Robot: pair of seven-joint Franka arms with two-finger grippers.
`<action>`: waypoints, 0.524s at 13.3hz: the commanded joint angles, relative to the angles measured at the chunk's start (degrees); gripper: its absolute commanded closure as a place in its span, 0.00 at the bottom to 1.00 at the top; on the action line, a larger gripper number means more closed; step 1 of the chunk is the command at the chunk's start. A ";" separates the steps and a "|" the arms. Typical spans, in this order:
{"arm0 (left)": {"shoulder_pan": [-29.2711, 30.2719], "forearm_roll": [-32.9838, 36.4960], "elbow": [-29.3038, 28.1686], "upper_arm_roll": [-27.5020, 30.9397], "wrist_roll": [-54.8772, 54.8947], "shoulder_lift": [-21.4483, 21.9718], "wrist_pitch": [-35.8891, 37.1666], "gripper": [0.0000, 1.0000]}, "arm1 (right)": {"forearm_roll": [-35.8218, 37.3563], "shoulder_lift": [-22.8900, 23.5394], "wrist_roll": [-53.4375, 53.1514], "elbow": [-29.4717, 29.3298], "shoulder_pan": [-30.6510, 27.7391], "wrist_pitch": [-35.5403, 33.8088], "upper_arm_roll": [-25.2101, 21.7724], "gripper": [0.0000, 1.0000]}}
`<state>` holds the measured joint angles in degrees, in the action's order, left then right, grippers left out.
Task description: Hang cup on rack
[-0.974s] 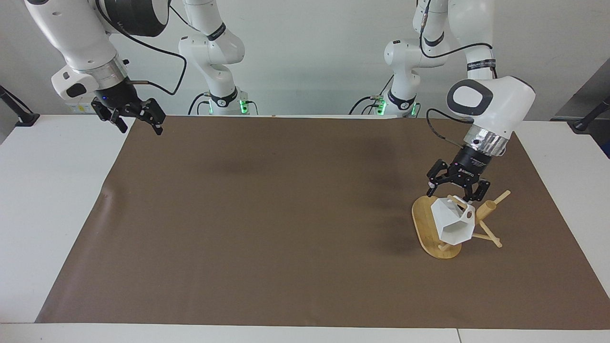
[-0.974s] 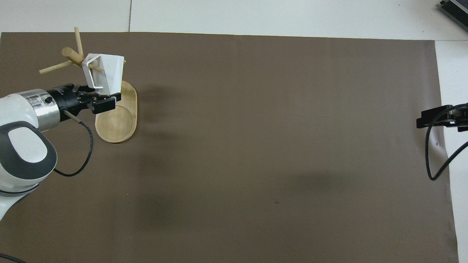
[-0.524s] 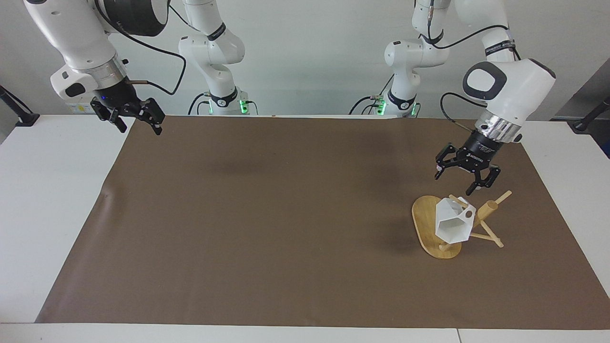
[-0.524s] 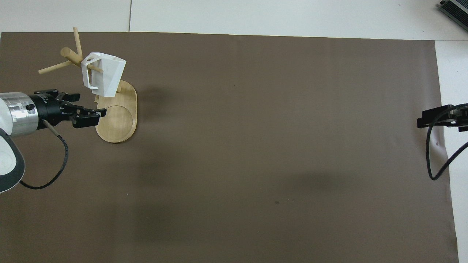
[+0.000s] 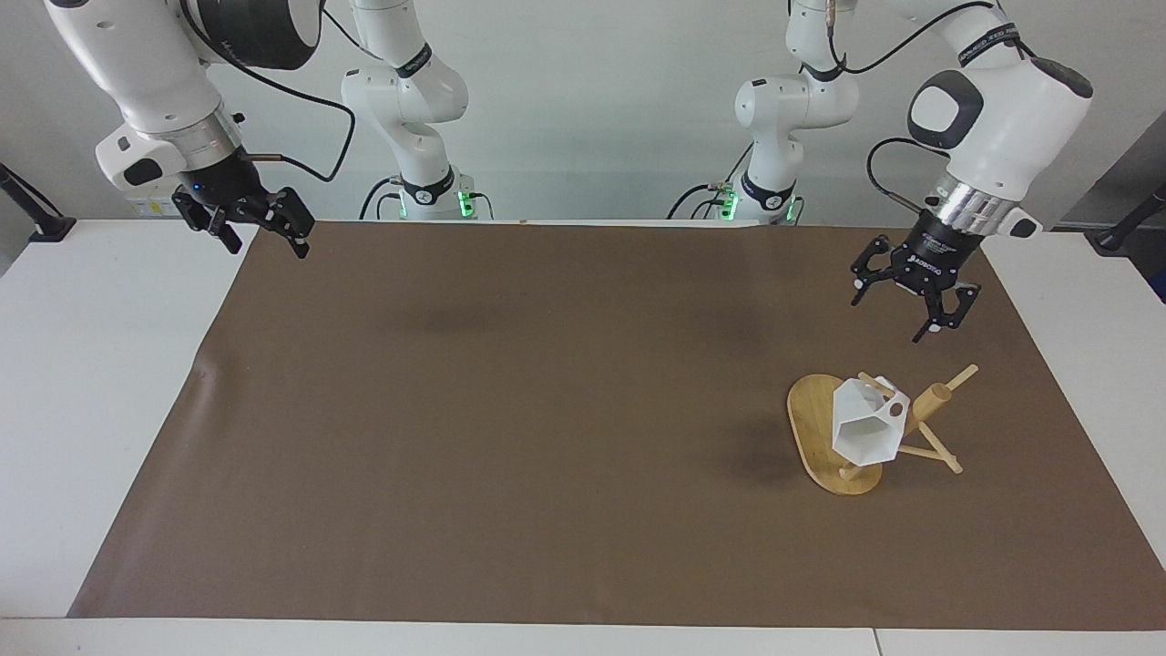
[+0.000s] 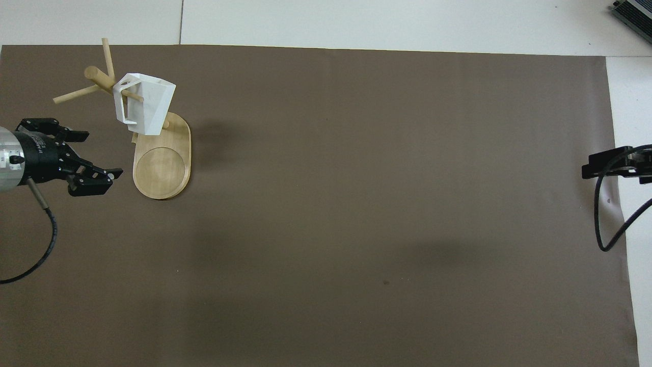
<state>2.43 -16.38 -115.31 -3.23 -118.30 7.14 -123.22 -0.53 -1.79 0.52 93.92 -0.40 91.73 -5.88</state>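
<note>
While its jaws are standing wide and empty, the left gripper (image 5: 900,305) is hovering near the rack (image 5: 843,437), where the cup (image 5: 865,428) is hanging by its handle; the hanging looks done. The right gripper (image 5: 258,228) is waiting, open, at the mat's (image 5: 510,419) corner.

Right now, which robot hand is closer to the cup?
The left gripper, open in the air beside the rack where the cup hangs. The right gripper waits at the table's other end.

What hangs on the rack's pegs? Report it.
Only the cup hangs on the rack, a peg passing through its handle; the other pegs are bare. The cup hides part of the post and the base beneath it. Neither gripper touches it.
</note>
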 commanded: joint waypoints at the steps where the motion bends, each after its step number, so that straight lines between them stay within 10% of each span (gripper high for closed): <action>1: 1.61 1.52 3.68 -0.29 11.91 -0.99 2.64 0.00 | -0.09 -0.23 0.18 0.04 -0.39 -0.41 0.08 0.00; 7: 1.44 8.91 9.31 -0.29 46.44 -2.84 7.55 0.00 | -0.70 -0.23 0.36 0.21 -0.13 -0.76 0.61 0.00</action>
<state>3.53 -9.27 -109.40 -3.29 -81.17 5.88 -119.15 -0.56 -1.79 0.52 93.94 -0.31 91.73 -5.56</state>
